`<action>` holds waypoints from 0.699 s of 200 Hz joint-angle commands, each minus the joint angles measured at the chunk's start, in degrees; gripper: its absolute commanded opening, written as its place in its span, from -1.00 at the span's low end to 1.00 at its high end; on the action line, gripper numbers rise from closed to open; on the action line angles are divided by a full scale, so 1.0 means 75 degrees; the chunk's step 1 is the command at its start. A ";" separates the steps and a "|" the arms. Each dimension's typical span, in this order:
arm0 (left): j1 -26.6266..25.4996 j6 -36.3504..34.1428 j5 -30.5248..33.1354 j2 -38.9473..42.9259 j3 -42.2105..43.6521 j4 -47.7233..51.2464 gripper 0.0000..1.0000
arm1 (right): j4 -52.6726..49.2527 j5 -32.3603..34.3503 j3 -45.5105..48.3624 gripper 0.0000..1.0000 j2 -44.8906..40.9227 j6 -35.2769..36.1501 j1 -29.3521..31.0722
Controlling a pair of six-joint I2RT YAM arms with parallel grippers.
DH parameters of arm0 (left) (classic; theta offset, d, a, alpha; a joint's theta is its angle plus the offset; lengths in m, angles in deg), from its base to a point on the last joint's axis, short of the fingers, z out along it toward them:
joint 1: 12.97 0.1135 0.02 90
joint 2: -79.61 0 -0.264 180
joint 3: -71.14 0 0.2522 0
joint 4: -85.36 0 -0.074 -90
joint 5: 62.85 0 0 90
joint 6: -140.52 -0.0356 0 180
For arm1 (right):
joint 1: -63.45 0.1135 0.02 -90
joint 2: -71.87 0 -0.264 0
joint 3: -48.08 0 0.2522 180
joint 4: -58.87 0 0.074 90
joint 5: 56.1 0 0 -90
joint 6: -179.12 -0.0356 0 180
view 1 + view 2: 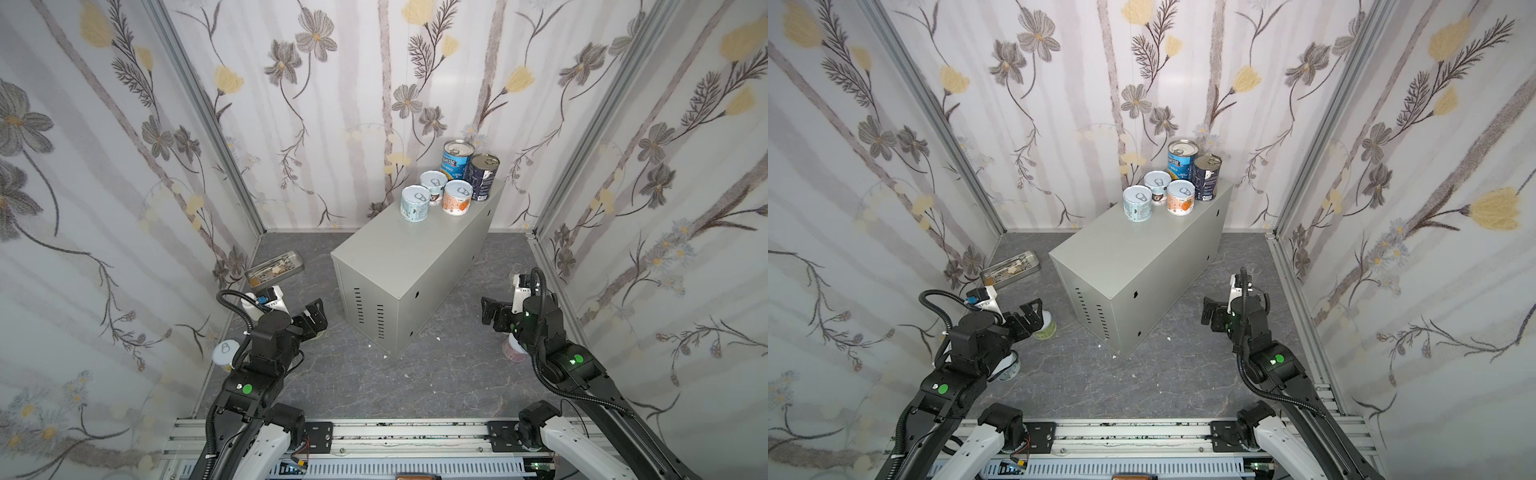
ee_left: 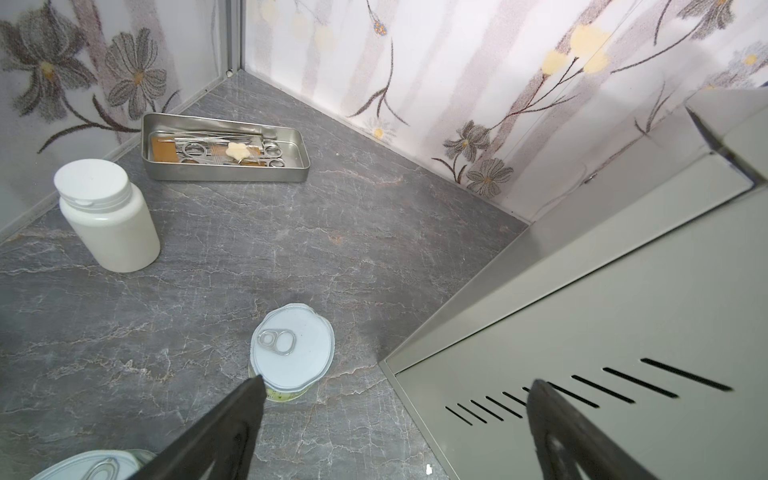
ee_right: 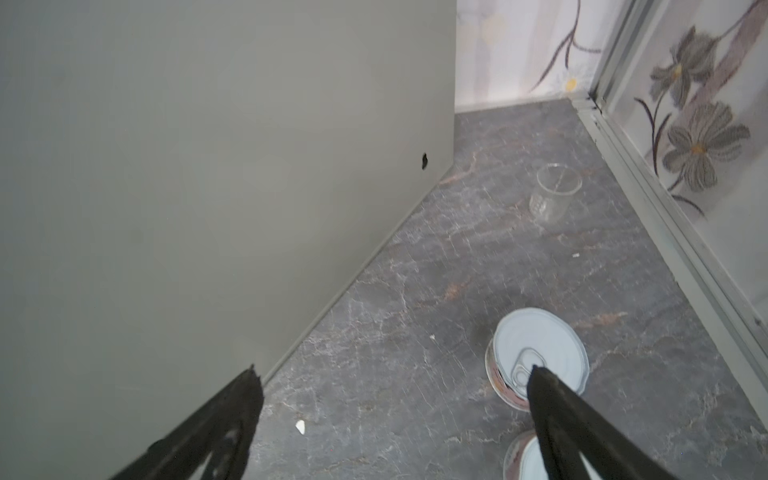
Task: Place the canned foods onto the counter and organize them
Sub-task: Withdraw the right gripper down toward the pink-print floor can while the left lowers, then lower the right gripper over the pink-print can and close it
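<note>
Grey sheet-metal counter (image 1: 399, 266) is standing between both grippers, carrying 5 cans (image 1: 457, 196) at its end farthest from them. Left gripper (image 2: 397, 380) is hanging with fingers wide apart, empty, a green-labelled can (image 2: 293, 349) sitting just beyond 1 fingertip. Right gripper (image 3: 393, 369) is gaping too, empty, a pink-labelled can (image 3: 540, 345) standing just beside 1 finger, lower down on the tabletop (image 3: 415, 332).

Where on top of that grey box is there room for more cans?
The top of the grey box is bare from the three short cans down to the vented end. The far end is crowded: those cans and two taller tins huddle by the back wall.
</note>
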 commanded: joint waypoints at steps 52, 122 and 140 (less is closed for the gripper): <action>0.0001 0.1026 -0.0221 -0.0293 0.1047 -0.1182 1.00 | 0.1747 0.0246 0.1119 0.99 0.0434 -0.1235 -0.0890; -0.0024 0.1397 -0.0071 -0.0300 0.2325 -0.2130 1.00 | 0.2328 0.0380 0.1392 0.99 0.1351 -0.1503 -0.1654; -0.0023 0.1374 -0.0015 -0.0364 0.2436 -0.2285 1.00 | 0.2496 0.0446 0.1439 0.99 0.1622 -0.1551 -0.1806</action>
